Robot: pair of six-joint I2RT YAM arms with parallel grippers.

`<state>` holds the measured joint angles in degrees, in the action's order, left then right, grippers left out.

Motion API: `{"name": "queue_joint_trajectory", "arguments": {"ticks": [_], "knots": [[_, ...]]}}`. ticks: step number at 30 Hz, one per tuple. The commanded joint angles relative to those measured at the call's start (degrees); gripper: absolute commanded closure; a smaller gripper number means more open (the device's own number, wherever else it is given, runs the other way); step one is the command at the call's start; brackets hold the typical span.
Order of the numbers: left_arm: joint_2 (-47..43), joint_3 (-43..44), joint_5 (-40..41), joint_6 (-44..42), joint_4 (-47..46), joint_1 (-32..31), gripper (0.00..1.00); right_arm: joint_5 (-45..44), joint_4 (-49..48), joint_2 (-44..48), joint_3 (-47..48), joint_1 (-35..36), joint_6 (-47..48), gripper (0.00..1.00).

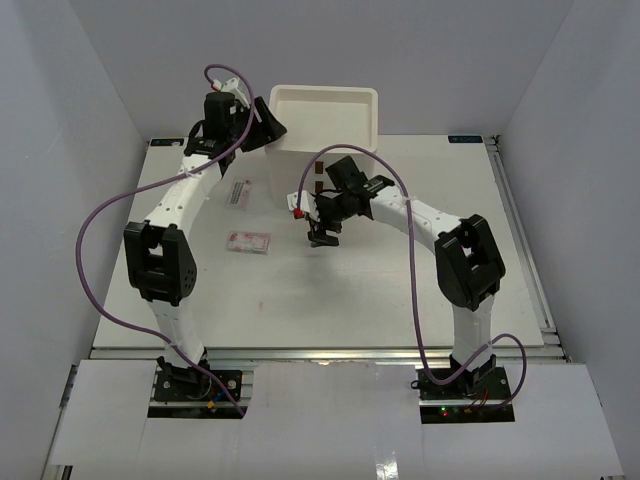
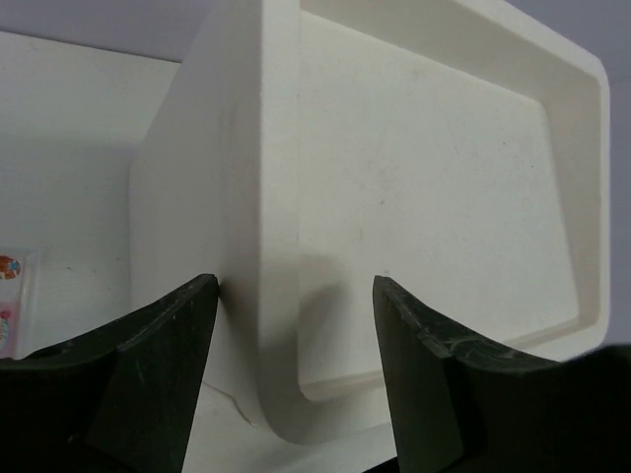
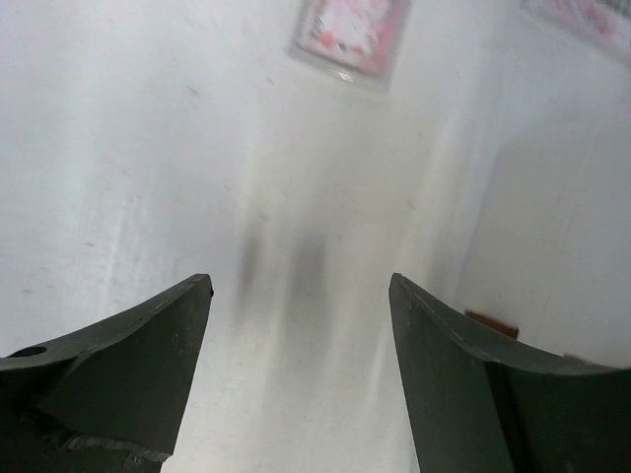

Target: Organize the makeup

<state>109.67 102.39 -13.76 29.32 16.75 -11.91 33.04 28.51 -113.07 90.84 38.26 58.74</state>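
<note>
Lab test cell: plain white walls (image 1: 60,150), aluminium-framed white table (image 1: 350,300).

Illumination is bright, even and diffuse, from overhead. The white table (image 1: 340,300) reads evenly lit, and shadows on it are faint and soft-edged. In the right wrist view, the right fingers (image 3: 118,384) cast two blurred grey streaks, and the pink packet (image 3: 350,34) is soft. In the left wrist view, the left fingers (image 2: 138,374) are fairly sharp, and the box (image 2: 281,148) carries a soft interior shadow.

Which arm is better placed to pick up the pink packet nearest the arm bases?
Probably the right arm: its open, empty jaws hang beside that packet, which lies ahead in its wrist view. The left arm's jaws straddle a corner of the white box, farther away.
</note>
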Motion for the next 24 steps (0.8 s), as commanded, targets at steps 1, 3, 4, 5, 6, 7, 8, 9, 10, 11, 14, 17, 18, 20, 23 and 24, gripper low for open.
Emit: {"name": "queue_joint_trajectory", "arguments": {"ticks": [1, 3, 4, 5, 6, 7, 8, 9, 10, 11, 14, 17, 18, 20, 23, 24], "knots": [[-4.4, 5.7, -1.3, 2.0, 2.3, -0.3, 0.19, 7.7, 8.0, -0.4, 3.3, 1.5, -0.7, 0.20], [-5.7, 6.9, -1.1, 1.9, 2.3, 0.5, 0.16, 6.8, 7.6, -1.6, 4.6, 2.0, -2.0, 0.18], [-6.3, 7.1, -0.9, 2.0, 2.2, 1.1, 0.15, 6.0, 7.1, -2.3, 5.1, 2.4, -3.7, 0.15], [-7.1, 7.2, -0.9, 2.0, 2.2, 1.6, 0.15, 5.5, 6.9, -2.4, 5.8, 2.7, -4.8, 0.14], [-7.9, 6.8, -0.7, 2.1, 2.2, 2.0, 0.15, 5.1, 6.8, -3.7, 7.6, 3.1, -5.8, 0.12], [-10.0, 6.1, -0.4, 2.1, 2.2, 2.7, 0.15, 4.3, 6.7, -4.7, 8.8, 3.6, -7.6, 0.09], [-11.7, 4.8, 0.0, 2.0, 2.2, 3.4, 0.15, 3.2, 6.6, -5.9, 10.5, 4.2, -9.9, 0.06], [-13.1, 2.8, 0.5, 1.9, 2.2, 4.1, 0.14, 1.7, 6.8, -7.5, 12.7, 5.0, -12.6, 0.06], [-15.0, 2.1, 0.7, 1.9, 2.2, 4.3, 0.14, 1.3, 6.9, -8.4, 12.9, 5.5, -13.4, 0.05], [-18.3, -3.3, 2.0, 1.7, 2.2, 5.5, 0.14, 1.2, 6.0, -9.4, 14.6, 6.2, -15.1, 0.06], [-29.1, -13.5, 5.1, 1.2, 2.6, 7.2, 0.09, 0.4, -0.1, -10.5, 14.4, 7.6, -20.7, 0.10], [-38.2, -20.8, 8.5, 0.2, 4.2, 8.2, 0.02, -3.6, -7.5, -12.3, 14.5, 9.2, -26.2, 0.10], [-40.9, -22.6, 9.3, 0.1, 5.6, 8.8, 0.02, -6.2, -8.9, -13.3, 14.8, 10.0, -28.3, 0.10], [-44.9, -24.6, 10.4, -0.3, 8.9, 9.1, 0.02, -10.0, -10.9, -15.0, 15.8, 11.2, -30.8, 0.10], [-50.6, -25.6, 12.7, -0.9, 14.5, 9.1, 0.02, -11.1, -13.2, -18.2, 17.7, 11.8, -33.8, 0.10], [-51.6, -25.9, 13.0, -1.1, 15.2, 9.1, 0.02, -11.1, -13.8, -18.9, 18.4, 11.8, -34.5, 0.10]]}}
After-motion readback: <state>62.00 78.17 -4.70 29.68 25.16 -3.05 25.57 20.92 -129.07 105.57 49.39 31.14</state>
